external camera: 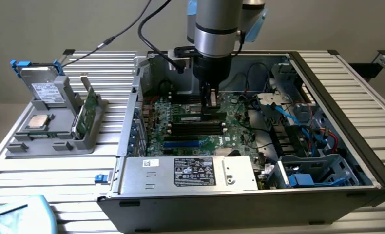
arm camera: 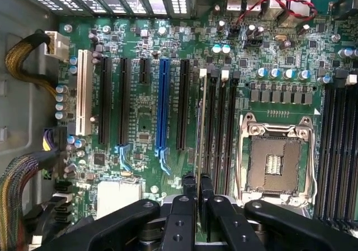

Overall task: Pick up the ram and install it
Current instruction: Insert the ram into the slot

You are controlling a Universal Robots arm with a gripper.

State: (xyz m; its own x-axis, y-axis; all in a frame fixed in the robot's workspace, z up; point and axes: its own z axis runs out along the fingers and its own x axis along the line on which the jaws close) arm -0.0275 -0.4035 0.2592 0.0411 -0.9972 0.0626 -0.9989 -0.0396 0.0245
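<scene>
Ram (arm camera: pixel 201 122) is held edge-on between the closed jaws of the gripper (arm camera: pixel 197 185), its long axis aligned with the black slots (arm camera: pixel 222 133) beneath.

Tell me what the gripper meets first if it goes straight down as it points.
Probably the black memory slots beside the CPU socket; the ram in the gripper lines up over them. The gap is unclear.
</scene>
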